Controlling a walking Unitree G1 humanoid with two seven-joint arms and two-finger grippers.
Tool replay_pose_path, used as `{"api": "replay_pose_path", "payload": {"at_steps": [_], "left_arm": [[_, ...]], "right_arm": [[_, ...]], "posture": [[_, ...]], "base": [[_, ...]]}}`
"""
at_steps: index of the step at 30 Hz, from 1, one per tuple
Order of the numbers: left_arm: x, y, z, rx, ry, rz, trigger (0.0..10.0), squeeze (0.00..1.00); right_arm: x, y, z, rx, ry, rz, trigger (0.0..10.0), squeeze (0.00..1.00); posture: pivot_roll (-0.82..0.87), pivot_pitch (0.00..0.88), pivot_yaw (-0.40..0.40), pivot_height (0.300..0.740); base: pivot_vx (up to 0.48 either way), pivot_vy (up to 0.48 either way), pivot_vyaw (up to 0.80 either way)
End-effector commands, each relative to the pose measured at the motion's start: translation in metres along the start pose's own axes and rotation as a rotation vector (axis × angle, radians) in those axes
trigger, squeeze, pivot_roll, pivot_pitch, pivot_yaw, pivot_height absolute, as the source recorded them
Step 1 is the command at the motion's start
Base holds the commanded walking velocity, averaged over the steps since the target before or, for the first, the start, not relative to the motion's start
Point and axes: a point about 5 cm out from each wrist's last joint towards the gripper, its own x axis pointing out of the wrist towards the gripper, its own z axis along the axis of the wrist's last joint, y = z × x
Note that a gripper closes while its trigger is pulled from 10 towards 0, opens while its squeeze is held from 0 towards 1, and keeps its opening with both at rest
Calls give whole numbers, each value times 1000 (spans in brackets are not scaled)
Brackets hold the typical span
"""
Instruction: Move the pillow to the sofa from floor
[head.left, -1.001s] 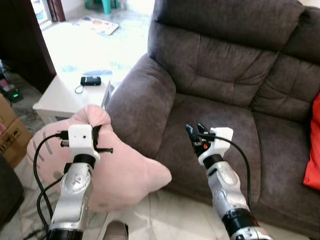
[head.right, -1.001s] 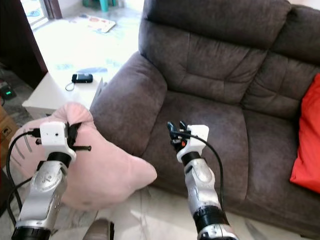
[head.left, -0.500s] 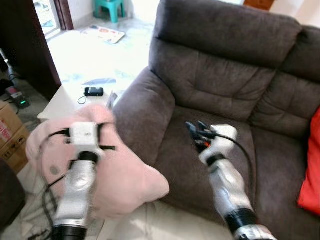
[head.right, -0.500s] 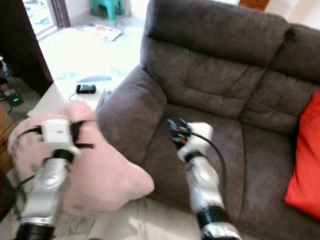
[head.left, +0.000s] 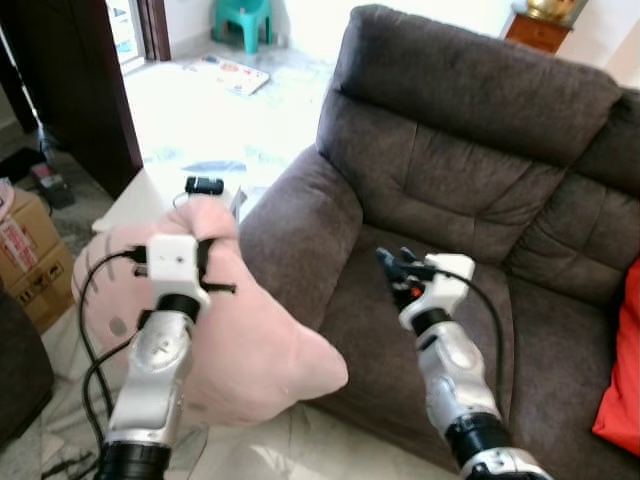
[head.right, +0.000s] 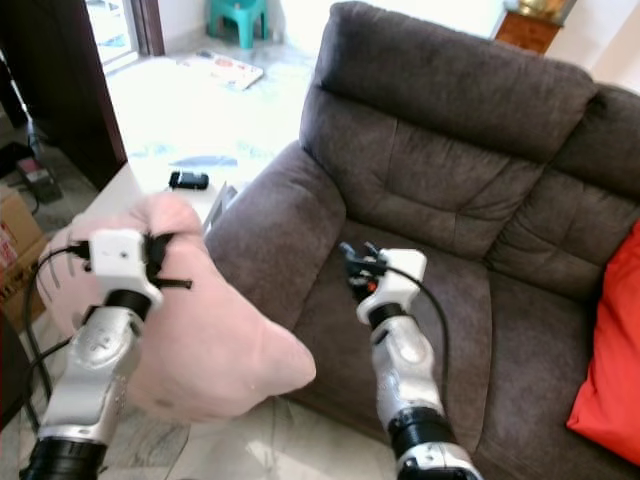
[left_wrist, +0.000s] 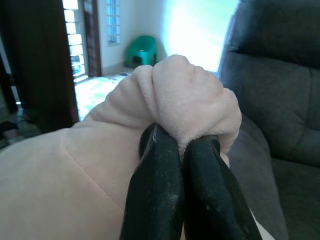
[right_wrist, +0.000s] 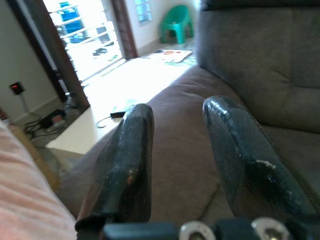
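**Desk:** What sits nearest the lens?

**Caption:** The left gripper (left_wrist: 175, 150), its two black fingers pinched tight on a bunched corner of the soft pink plush pillow (head.left: 250, 350); the pillow hangs off the floor below that pinch, its long axis slanting down and toward the robot's right, its lower corner just beside the front of the dark brown fabric sofa (head.left: 470, 200).

**Desk:** And the other arm?

**Caption:** The right gripper (head.right: 357, 262) hovers over the sofa's seat cushion (head.left: 400, 290), fingers parted and empty; it is the arm nearer the target, yet the load rides on the left.

**Desk:** Which way must the pillow go?

**Caption:** Likely up and to the robot's right; the rounded padded armrest (head.left: 300, 225) stands between pillow and seat, so the carry probably has to clear that edge or swing round its front.

**Desk:** Room to land?

**Caption:** The seat looks bare between the armrest and the red cushion (head.right: 608, 350) at the far right; beyond the pillow, a white side table (head.right: 130, 195) with a small black device (head.right: 188, 180), then sunlit floor and a green plastic stool (head.left: 246, 15) at the back.
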Motion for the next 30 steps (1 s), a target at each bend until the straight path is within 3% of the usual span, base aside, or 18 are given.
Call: {"api": "replay_pose_path", "payload": {"at_steps": [1, 9, 12, 16, 21, 22, 25, 30], "left_arm": [[8, -13, 28, -2, -131, -49, 10000, 0], [10, -13, 29, -1, -136, -54, 10000, 0], [11, -14, 30, -3, -138, -61, 10000, 0], [14, -18, 32, -22, -136, -87, 10000, 0], [15, -26, 31, -69, -113, -145, 10000, 0], [15, -30, 31, -96, -97, -190, 10000, 0], [14, -36, 30, -119, -80, -245, 10000, 0], [13, -37, 30, -133, -66, -272, 10000, 0]], "right_arm": [[-4, -11, 0, -18, 13, -36, 10000, 0], [-8, -18, -6, -57, 73, -28, 10000, 0], [-13, -27, -17, -114, 188, -15, 10000, 0], [-24, -40, -26, -264, 319, 89, 10000, 0], [-31, -43, -34, -346, 427, 186, 10000, 0], [-35, -44, -40, -390, 495, 225, 10000, 0], [-39, -45, -46, -438, 551, 241, 10000, 0], [-41, -40, -51, -434, 585, 296, 10000, 0]], "posture": [[202, 0, -158, 740], [203, 0, -158, 740], [203, 0, -159, 740], [199, 0, -159, 740], [200, 0, -160, 740], [197, 0, -160, 740], [197, 0, -159, 740], [198, 0, -154, 740]], "base": [[0, 0, 0], [0, 0, 0], [0, 0, 0], [0, 0, 0], [0, 0, 0], [0, 0, 0], [0, 0, 0], [0, 0, 0]]}}
